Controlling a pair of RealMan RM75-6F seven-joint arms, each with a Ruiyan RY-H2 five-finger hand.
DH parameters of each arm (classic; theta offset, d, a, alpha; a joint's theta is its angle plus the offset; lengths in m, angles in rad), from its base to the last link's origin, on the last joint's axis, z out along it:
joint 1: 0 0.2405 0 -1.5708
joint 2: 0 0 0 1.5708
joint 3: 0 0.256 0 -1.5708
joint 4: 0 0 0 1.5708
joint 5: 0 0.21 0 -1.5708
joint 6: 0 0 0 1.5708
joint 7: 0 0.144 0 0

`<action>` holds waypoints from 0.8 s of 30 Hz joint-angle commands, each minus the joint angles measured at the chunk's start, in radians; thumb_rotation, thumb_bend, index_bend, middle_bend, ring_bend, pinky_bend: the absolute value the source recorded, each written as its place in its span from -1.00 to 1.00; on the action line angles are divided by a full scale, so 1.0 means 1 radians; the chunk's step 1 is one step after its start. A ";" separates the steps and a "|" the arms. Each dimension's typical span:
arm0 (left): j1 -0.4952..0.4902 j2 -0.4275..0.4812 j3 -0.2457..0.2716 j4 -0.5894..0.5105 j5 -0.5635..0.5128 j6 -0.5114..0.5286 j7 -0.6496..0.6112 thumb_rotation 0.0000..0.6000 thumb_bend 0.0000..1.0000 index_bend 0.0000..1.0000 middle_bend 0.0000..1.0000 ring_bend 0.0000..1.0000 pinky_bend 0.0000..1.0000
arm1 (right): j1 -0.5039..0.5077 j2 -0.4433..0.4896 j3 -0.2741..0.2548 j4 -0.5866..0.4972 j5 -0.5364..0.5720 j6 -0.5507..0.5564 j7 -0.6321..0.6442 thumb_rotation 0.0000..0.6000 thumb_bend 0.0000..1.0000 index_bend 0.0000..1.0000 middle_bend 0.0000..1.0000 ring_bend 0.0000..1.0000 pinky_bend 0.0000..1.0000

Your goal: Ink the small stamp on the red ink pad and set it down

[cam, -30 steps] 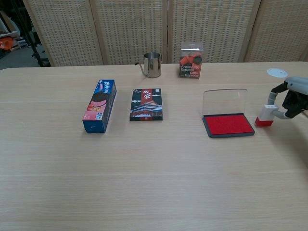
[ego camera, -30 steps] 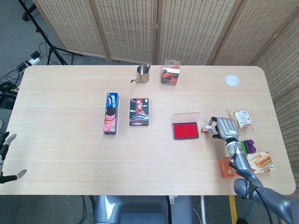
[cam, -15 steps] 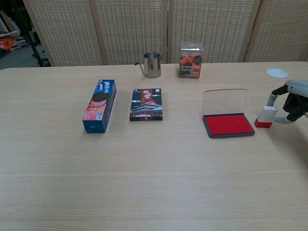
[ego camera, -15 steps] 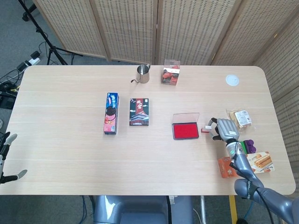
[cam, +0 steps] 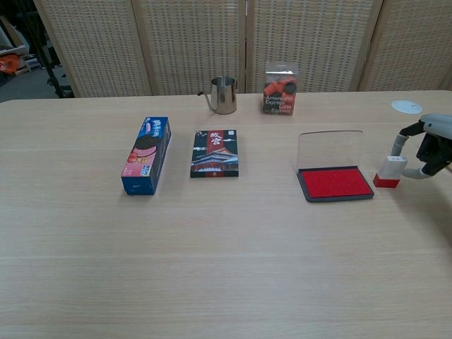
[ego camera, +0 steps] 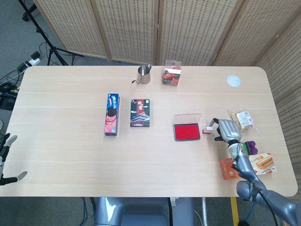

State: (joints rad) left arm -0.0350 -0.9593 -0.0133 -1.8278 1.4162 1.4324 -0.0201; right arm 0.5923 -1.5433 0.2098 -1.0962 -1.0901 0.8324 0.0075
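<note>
Chest view: my right hand point(cam: 432, 145) pinches the stamp point(cam: 389, 171) upright on the table point(cam: 226, 247), beside the pad point(cam: 335, 183).

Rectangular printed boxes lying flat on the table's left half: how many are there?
2. The blue and pink biscuit box lies furthest left; the black box with red artwork lies just to its right. None seems hidden.

Staged robot-lab tabletop, not a home

Woven-cane folding screens point(ego camera: 141, 28) are enclosing the pale wooden table point(ego camera: 70, 155) at twelve o'clock; black tripod legs point(ego camera: 44, 42) and floor cables point(ego camera: 9, 80) are showing at ten o'clock.
</note>
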 commanded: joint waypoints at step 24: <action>0.051 0.011 0.024 0.036 0.090 0.099 -0.085 1.00 -1.00 -1.00 -1.00 -1.00 -1.00 | -0.345 0.395 -0.145 -0.471 -0.420 0.622 0.030 1.00 -1.00 -1.00 -1.00 -1.00 -1.00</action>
State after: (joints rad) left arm 0.0118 -0.9471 0.0086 -1.7958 1.5014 1.5250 -0.1004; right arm 0.2998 -1.1798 0.0941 -1.5304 -1.4623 1.3865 0.0594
